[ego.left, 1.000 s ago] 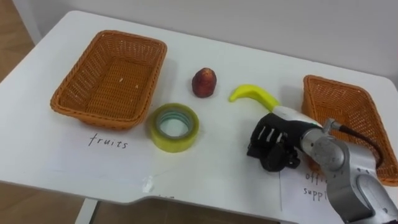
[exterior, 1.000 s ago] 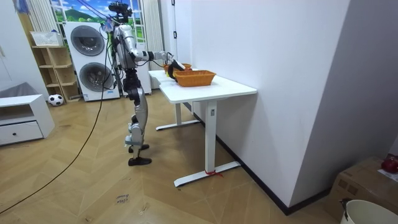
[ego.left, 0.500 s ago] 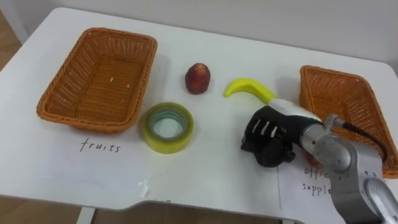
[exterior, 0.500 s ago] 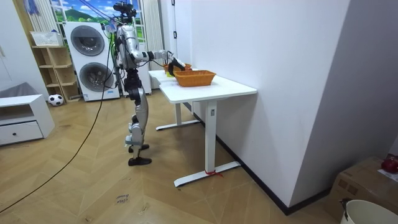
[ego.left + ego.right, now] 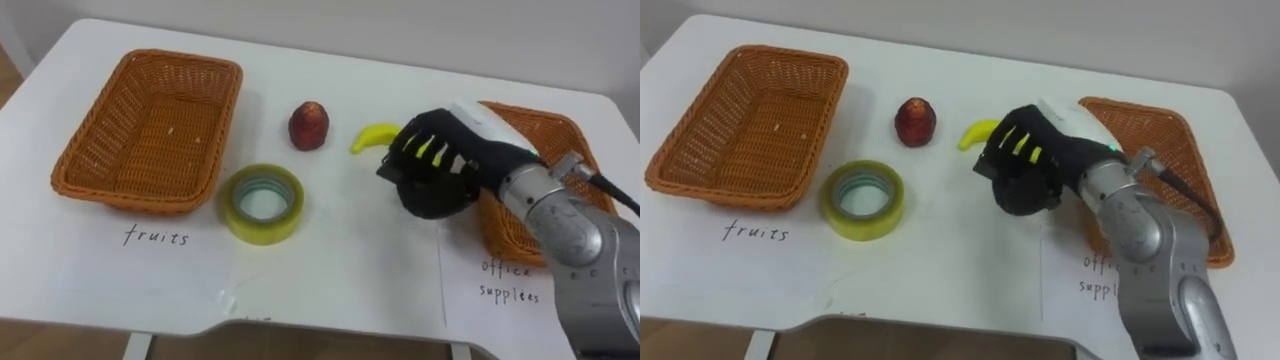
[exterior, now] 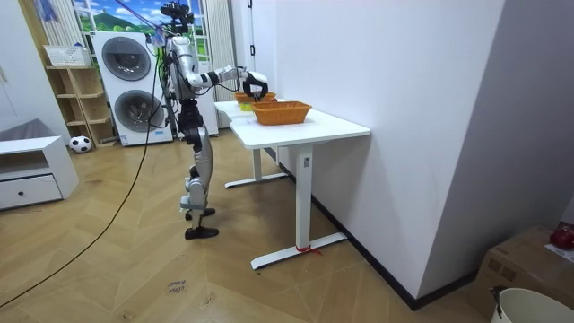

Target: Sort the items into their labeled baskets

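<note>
While half-hidden (perhaps held), banana (image 5: 368,138) behind hand (image 5: 436,178).

White table (image 6: 314,127) set against a white wall (image 6: 404,90), on a herringbone wood floor (image 6: 134,269). Behind, at the room view's left: two stacked washing machines (image 6: 128,63) beside an open shelf (image 6: 76,103). Near the shelf's foot, a black-and-white ball (image 6: 81,143); nearer, a low white drawer cabinet (image 6: 31,175). Lower right, a cardboard box (image 6: 529,260).

on your bench (image 5: 330,265), the left basket (image 5: 150,130) and right basket (image 5: 552,125) sit well apart. the tape roll (image 5: 262,226) lies just before the left basket's right corner; behind it the fruit (image 5: 309,125), then the banana (image 5: 372,137), its right end behind your right hand (image 5: 436,170).
</note>
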Controlling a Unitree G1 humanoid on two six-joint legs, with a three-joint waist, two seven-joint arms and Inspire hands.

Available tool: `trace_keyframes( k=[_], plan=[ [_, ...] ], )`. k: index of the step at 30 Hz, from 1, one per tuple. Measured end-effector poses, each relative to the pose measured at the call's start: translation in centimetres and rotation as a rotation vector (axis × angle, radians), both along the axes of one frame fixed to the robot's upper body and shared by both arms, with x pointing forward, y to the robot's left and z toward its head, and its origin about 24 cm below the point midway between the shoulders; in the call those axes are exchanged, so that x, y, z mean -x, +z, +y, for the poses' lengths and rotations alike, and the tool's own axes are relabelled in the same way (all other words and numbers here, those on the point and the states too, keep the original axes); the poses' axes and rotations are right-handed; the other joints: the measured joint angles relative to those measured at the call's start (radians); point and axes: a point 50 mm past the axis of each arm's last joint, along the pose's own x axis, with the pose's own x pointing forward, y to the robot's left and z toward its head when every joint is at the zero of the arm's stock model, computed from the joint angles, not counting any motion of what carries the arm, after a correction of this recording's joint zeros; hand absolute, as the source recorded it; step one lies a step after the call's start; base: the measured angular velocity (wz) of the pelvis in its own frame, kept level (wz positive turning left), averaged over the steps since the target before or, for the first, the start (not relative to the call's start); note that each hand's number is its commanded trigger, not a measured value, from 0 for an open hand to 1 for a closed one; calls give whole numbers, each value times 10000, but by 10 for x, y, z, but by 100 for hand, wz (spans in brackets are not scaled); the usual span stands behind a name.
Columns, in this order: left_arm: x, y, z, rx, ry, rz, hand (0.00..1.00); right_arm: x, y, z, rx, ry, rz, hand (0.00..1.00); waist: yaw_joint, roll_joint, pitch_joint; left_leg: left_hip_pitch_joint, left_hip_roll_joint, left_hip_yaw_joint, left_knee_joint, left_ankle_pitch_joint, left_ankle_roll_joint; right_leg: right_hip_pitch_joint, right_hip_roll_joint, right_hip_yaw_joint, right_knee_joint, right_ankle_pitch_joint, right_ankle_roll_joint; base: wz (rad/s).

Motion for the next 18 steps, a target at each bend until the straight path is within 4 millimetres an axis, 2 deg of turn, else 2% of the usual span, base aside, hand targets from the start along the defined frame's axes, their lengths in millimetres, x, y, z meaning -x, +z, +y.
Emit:
trace_keyframes(
  k=[8,18],
  plan=[
    [6,0,2,179,337,-80,0,1,22,-17,-1512,-768,-1858,100,-94,-34,-41,31,6,-10,13,7,-3,43,11,-9,-8,0,0,1],
    [17,-1,2,255,571,46,0,2,35,-32,-1765,-1682,-3418,100,-203,-30,-38,116,-6,-25,42,7,-2,117,-9,-66,-19,1,0,0]
  ],
)
